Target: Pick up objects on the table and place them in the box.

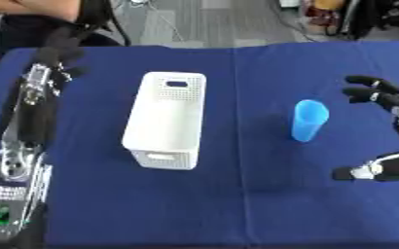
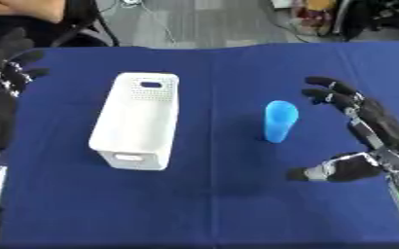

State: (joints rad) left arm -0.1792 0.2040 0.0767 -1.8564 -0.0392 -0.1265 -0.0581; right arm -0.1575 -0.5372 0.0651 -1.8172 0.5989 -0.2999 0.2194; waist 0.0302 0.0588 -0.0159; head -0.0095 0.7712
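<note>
A light blue cup (image 1: 308, 120) stands upright on the blue table, right of centre. A white perforated box (image 1: 166, 118) with handle slots stands left of it, long side running away from me. My right hand (image 2: 356, 131) is open just right of the cup, fingers spread above and thumb below, a gap between it and the cup. My left arm stretches up the left edge, and its hand (image 1: 60, 51) is held above the table near its far left corner with relaxed fingers, holding nothing.
The blue cloth (image 1: 237, 204) covers the whole table. A person's arm shows beyond the far left edge, touching nothing. Cables and equipment lie on the floor beyond the far edge.
</note>
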